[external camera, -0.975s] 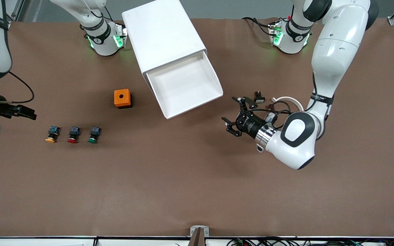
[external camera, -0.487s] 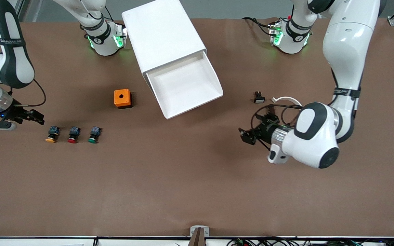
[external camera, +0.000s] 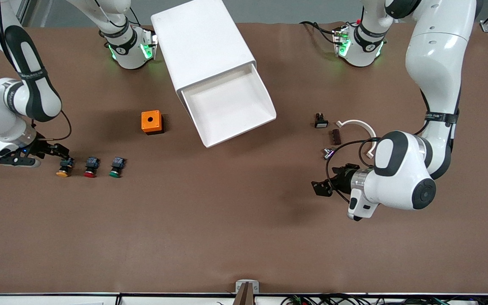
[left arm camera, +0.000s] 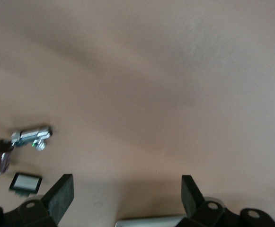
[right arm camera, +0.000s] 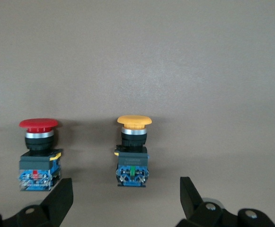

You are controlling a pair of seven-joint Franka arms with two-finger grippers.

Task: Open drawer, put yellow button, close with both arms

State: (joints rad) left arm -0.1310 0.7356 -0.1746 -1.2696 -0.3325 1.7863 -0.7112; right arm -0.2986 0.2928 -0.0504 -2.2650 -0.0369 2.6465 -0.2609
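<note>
Yellow button [right arm camera: 133, 151] lies on the table at 9 o'clock of the red button [external camera: 91, 167], right gripper [external camera: 59, 155] spread wide just beside it; looks light, rigid, smooth-capped, so grip the squared black-and-blue body; left gripper [external camera: 323, 186] waits wide, empty.

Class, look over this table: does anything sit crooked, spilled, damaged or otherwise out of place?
The white cabinet sits skewed to the table's edges, its top drawer pulled open and bare. Small loose parts lie scattered toward the left arm's end. The three buttons stand in a neat row. Nothing looks damaged.
</note>
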